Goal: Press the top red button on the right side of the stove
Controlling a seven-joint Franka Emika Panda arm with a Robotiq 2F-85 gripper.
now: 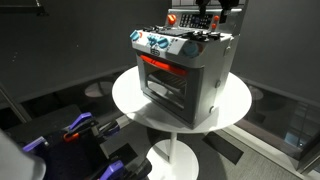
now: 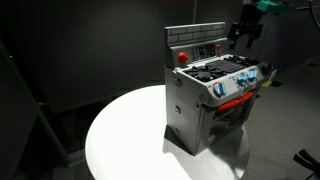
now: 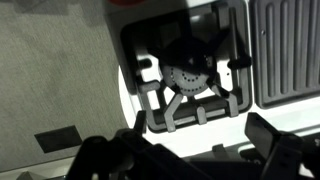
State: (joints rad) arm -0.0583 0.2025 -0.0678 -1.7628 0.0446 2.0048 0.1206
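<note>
The small grey-silver toy stove [image 1: 185, 70] stands on a round white table [image 1: 128, 98], with its red-trimmed oven door and blue-white knobs [image 1: 157, 43] facing front. It shows in both exterior views [image 2: 205, 100]. A red button [image 2: 183, 57] sits on the upright back panel [image 2: 195, 38] and also shows in an exterior view [image 1: 171, 18]. My gripper [image 2: 245, 35] hovers above the stove top near the back panel [image 1: 212, 20]. It is open and empty. In the wrist view its fingers [image 3: 195, 115] straddle a black burner grate [image 3: 185, 85] below.
The white table [image 2: 110, 135] has bare surface around the stove. Blue and red clamps sit on my dark base near the table. Dark curtains surround the scene.
</note>
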